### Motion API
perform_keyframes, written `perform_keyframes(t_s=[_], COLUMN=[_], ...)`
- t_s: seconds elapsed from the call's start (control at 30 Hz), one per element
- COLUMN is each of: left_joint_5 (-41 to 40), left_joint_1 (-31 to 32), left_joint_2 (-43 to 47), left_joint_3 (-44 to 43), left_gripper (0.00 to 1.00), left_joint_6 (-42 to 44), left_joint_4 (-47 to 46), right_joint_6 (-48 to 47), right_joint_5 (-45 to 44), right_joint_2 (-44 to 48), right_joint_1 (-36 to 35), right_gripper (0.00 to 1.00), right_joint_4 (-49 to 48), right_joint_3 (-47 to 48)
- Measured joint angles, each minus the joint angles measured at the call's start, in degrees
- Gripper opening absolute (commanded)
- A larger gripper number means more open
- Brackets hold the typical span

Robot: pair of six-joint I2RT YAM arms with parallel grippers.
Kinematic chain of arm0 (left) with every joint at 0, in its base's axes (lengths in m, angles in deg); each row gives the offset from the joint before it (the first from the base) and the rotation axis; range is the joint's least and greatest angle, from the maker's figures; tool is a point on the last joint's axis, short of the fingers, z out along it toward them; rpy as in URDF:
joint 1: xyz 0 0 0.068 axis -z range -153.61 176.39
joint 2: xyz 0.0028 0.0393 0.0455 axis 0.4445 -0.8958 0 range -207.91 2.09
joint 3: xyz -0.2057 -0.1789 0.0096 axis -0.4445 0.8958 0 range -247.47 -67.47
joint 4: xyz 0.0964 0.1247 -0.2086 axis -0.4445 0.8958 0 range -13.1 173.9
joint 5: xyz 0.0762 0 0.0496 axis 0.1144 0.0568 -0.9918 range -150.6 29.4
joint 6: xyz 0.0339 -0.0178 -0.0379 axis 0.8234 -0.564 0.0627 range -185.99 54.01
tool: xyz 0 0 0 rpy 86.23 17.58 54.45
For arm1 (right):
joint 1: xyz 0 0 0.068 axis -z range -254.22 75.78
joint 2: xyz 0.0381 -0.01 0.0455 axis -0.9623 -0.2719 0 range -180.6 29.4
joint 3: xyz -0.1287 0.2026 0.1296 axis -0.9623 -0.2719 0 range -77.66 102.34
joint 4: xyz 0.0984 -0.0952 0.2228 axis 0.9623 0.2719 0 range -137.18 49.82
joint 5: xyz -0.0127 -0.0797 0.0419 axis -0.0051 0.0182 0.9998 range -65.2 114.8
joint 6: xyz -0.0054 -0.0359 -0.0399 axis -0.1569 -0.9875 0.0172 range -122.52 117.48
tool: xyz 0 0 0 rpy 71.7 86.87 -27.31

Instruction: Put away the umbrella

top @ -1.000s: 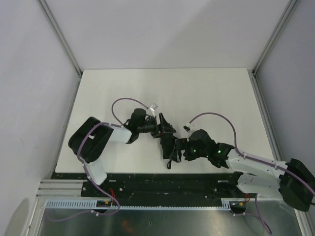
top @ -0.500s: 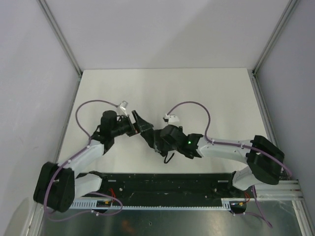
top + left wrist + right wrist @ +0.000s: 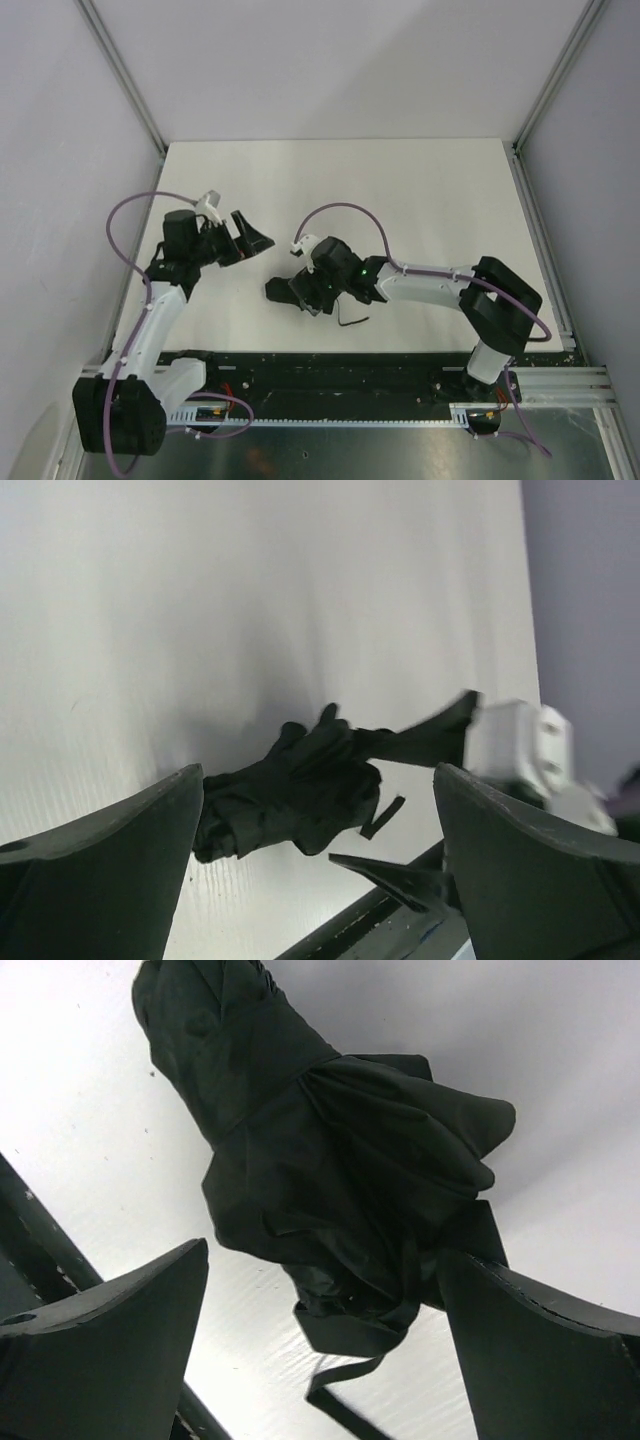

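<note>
**A:** Where's the umbrella?

**B:** Umbrella (image 3: 290,800) is lying on the desk (image 3: 400,190), roughly centre and towards the front edge. It's collapsed into a crumpled black bundle, with the fabric bunched in folds rather than rolled tight.

**A:** Right pincer?

**B:** Right pincer (image 3: 322,1250) sits right over the bundle, fingers spread wide, one on each side. The wrist view shows bare desk between the left finger and the fabric, which runs behind the right one; the fingers are wide open, so it has no grip on it. From the top view I can't tell whether any part of the arm touches the fabric; it's all black on black.

**A:** Left?

**B:** Left pincer (image 3: 248,240) is off to the left, well apart from the umbrella and pointed towards it. Its fingers are apart with nothing held. Its wrist view frames the bundle between the two fingers, far off, with the right arm's white link just behind it.

**A:** Strap fastened?

**B:** No. Strap (image 3: 340,1338) hangs loose off the lower end of the bundle, and its thin tail lies on the desk. The top view also shows a thin dark loop on the desk just right of the bundle, on the front side, under the right arm.

**A:** Shaft, handle?

**B:** Can't make out either one. Only fabric is visible.
</note>
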Motion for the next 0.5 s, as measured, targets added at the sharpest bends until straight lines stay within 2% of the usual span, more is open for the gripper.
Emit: perform_keyframes(t_s=[0.13,0.23,0.33,0.5], left_joint_5=[1.99,2.89,3.34,3.39], left_joint_1=[-0.11,-0.11,-0.11,-0.15], left_joint_2=[3.63,7.37,8.13,7.21], left_joint_3=[-3.52,-3.8,-4.37,-4.74], left_gripper=[0.99,0.99,0.99,0.99], left_joint_6=[2.75,3.74,3.98,4.39], left_joint_4=[1.68,2.84,3.69,4.39], right_joint_6=[-5.97,-8.94,-9.81,-7.43], right_joint_5=[4.92,5.29,1.25,-10.47], right_joint_2=[-2.45,-5.07,-8.24,-12.79], right_joint_1=[2.1,1.09,-0.98,-2.14], right_gripper=[0.99,0.92,0.85,0.68], right_joint_4=[0.26,-0.22,-1.05,-2.75], right_joint_3=[1.79,3.45,4.72,6.8])
